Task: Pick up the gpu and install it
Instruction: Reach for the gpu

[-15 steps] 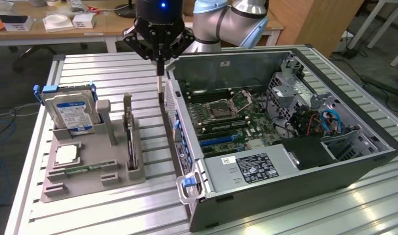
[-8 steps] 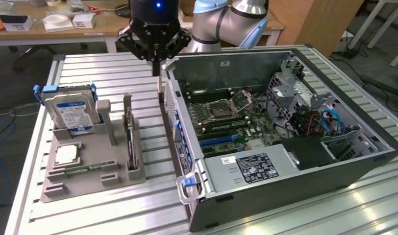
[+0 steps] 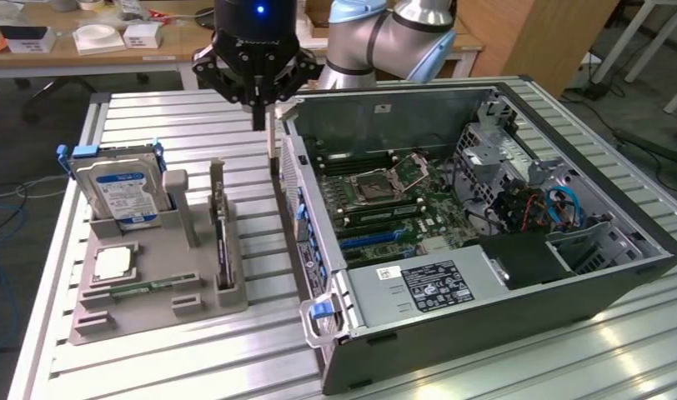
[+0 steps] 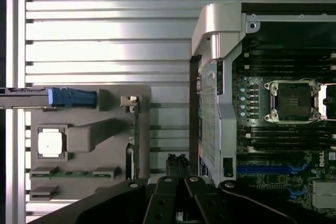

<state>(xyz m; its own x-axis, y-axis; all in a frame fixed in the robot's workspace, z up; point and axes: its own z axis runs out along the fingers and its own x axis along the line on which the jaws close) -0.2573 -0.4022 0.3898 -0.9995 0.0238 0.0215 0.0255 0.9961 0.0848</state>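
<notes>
gpu (image 3: 219, 229) edge-on, partly hidden in holder (image 3: 138, 315)

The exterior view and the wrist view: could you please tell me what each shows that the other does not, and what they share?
Exterior view: the arm's joints, the desk behind, the hard drive's label and blue cables inside the computer case. Wrist view: the gripper's black linkages from behind and the tray from straight above. Shared: the shut gripper, the gpu standing in the tray, the open case.
</notes>
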